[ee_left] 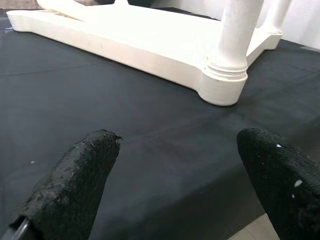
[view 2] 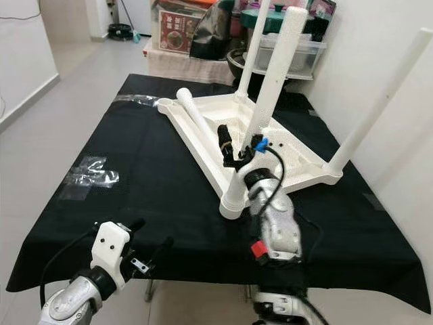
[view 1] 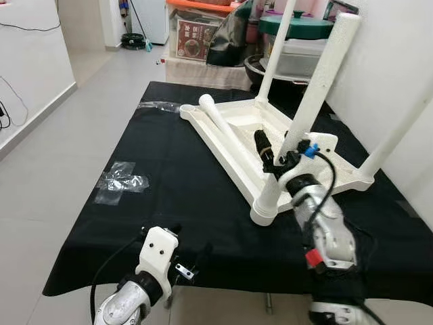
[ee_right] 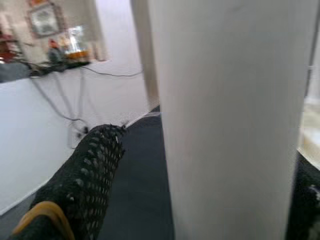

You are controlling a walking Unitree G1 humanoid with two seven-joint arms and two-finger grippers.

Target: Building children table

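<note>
No readable writing anywhere: the red-and-white box point(view 1: 196, 37) on a low cloth-covered stand at the far end carries print too small to make out. On the counter point(view 1: 169, 196), draped in black cloth, the white children's table point(view 1: 233, 142) lies upside down, its top flat on the cloth and its long side running diagonally from the far left corner toward the near right. Three legs stand in their corner sockets, pointing up and leaning a little to the right: the near leg point(view 1: 318, 84), a far one point(view 1: 274, 51) and a right-hand one point(view 1: 399, 132). A fourth leg point(view 1: 220, 122) lies loose inside the upturned frame, along its left edge. The right gripper point(view 1: 277, 157) is at the near leg low down, just above the socket, its black fingers point(ee_right: 87, 175) on either side of the white tube but open, with a gap, not gripping the leg. The left gripper point(ee_left: 170, 190) rests at the counter's near edge, spread wide and holding nothing, facing the near corner socket point(ee_left: 225, 85). A scrap of clear plastic point(view 1: 120, 181) lies on the black cloth to the left.
</note>
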